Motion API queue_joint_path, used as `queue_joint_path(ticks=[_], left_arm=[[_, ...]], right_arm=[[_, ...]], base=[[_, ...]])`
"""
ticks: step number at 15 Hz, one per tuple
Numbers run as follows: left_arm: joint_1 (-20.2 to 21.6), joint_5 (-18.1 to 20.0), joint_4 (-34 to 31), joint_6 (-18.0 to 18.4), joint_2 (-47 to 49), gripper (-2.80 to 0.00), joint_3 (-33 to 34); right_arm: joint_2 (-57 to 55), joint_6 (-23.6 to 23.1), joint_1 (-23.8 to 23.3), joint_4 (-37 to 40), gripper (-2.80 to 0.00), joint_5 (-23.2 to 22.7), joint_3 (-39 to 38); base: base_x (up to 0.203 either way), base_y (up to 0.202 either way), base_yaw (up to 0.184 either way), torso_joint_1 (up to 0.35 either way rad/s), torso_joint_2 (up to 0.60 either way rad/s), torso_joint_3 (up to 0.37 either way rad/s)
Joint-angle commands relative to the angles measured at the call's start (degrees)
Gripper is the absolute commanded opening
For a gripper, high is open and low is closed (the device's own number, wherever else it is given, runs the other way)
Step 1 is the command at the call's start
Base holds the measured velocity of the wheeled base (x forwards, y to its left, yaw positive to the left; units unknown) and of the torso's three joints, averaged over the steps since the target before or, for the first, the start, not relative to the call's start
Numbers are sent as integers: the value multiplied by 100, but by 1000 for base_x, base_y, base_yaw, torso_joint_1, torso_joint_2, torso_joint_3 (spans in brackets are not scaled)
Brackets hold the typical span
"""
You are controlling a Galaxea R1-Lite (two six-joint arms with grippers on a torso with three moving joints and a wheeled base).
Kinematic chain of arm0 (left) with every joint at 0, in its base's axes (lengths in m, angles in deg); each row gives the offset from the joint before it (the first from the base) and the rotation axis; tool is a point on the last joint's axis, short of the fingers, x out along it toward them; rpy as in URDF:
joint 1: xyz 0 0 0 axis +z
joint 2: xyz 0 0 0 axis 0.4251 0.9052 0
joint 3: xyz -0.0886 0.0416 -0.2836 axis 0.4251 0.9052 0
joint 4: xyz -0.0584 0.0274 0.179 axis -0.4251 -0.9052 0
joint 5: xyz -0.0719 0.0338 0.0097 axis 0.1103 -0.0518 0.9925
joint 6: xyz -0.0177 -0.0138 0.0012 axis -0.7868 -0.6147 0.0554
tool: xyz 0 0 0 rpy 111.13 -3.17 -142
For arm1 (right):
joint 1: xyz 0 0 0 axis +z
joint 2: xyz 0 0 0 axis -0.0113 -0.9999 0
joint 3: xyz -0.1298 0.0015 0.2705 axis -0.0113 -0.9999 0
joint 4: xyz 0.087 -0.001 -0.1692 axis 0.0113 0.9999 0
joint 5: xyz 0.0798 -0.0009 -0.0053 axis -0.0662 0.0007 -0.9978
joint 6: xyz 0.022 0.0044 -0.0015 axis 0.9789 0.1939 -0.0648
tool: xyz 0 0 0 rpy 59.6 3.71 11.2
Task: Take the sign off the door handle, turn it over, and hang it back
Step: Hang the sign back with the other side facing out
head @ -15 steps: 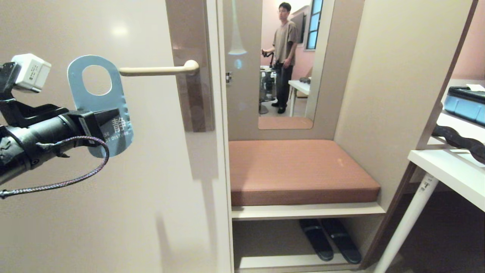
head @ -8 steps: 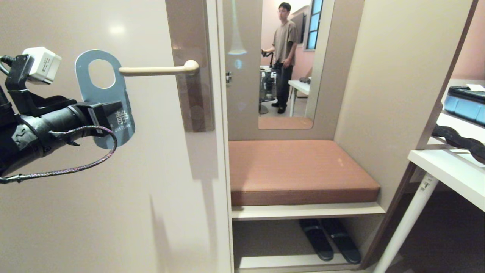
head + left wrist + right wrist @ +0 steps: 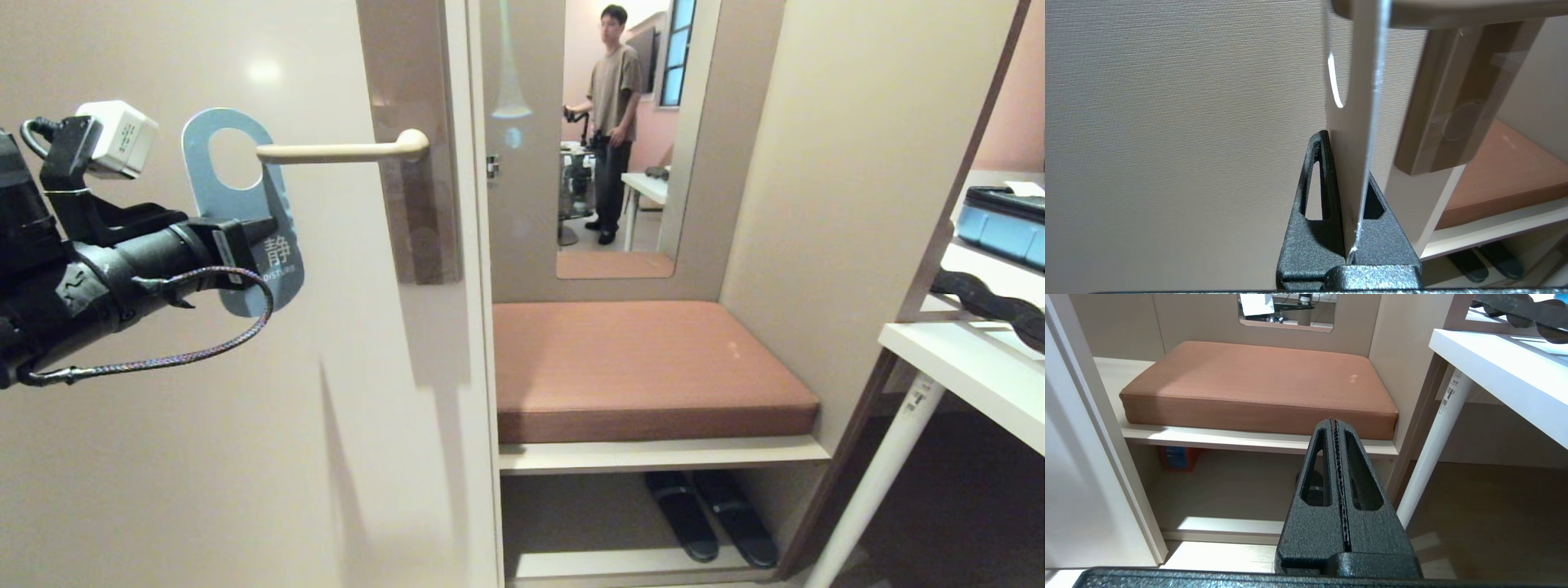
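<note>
The left gripper (image 3: 245, 237) is pinching the lower half of the sign (image 3: 245, 204), its blue "disturb" face turned toward the head camera, and is holding the card upright at the free end of the door handle (image 3: 343, 150). The lever's tip is showing inside the sign's big hole, though whether it is already passing through or only lining up cannot be told; the wrist view is showing the card edge-on between the pressed fingers (image 3: 1321, 179), with the lever crossing just above. Gripping low is leaving the hole clear for threading, and the next move is likely calling for a slide along the lever toward the brownish plate (image 3: 412, 163) before any release. The right gripper (image 3: 1336, 465) is idling low with its jaws pressed together on nothing, facing the cushioned bench (image 3: 1257, 388) beside the white desk (image 3: 1502, 375). Further back, slippers (image 3: 706, 514) are lying under the bench, and a person (image 3: 612, 122) is reflected in the mirror above it
</note>
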Motion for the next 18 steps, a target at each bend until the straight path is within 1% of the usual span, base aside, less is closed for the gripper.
queue_joint_path(ticks=[1,2,4,12,15,18], left_arm=[[-195,-129,19,-6,13,-280,-19],[-305,-210,19,-9,15,-280,-31],[-415,-243,23,-9,15,-280,-40],[-450,-234,45,-18,138,-280,-87],[-543,-234,45,-18,138,-280,-107],[-732,-243,45,-18,155,-280,-107]], right_arm=[[2,-3,0,-1,-280,0,0],[2,-3,0,-1,-280,0,0],[2,-3,0,-1,-280,0,0],[2,-3,0,-1,-280,0,0],[2,-3,0,-1,-280,0,0],[2,-3,0,-1,-280,0,0]], base=[[0,0,0,0,0,0],[0,0,0,0,0,0],[0,0,0,0,0,0],[0,0,0,0,0,0],[0,0,0,0,0,0],[0,0,0,0,0,0]])
